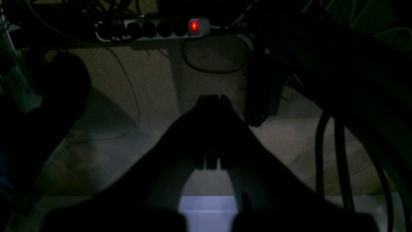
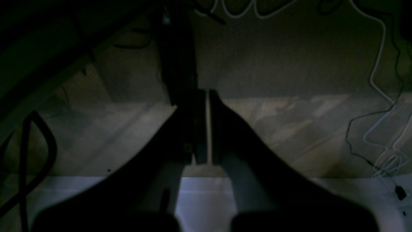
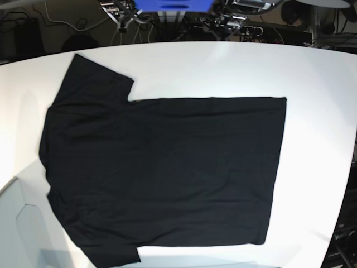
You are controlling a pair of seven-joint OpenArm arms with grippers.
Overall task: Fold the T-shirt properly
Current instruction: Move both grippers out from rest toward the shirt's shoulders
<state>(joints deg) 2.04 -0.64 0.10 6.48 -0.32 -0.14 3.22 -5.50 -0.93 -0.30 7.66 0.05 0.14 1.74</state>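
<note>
Both hands, the left point(image 1: 212, 100) and the right point(image 2: 209, 93), are closed, fingertips together in their own wrist views, with nothing between them. Each hangs clear of the work, and the T-shirt point(image 3: 167, 162) lies spread on the white surface point(image 3: 323, 167), its hem toward the base view's right and its sleeves toward that view's left, one reaching up and the other down to the lower edge. No fold shows in it, so the step in hand looks to be the first one. To do it well, open both hands before they come down, take a shallow pinch of cloth at two points along one edge, lift only a little, and carry both points over at the same pace so that the fold falls square. A deep or uneven pinch could drag the whole shirt askew. The base view alone shows the shirt and its outline; the wrist views instead look past the near edge of the surface to the floor, where the left one picks out a power strip point(image 1: 157, 28) with a glowing red switch point(image 1: 194, 26), and the right one a loose pale cable point(image 2: 376, 67).
</note>
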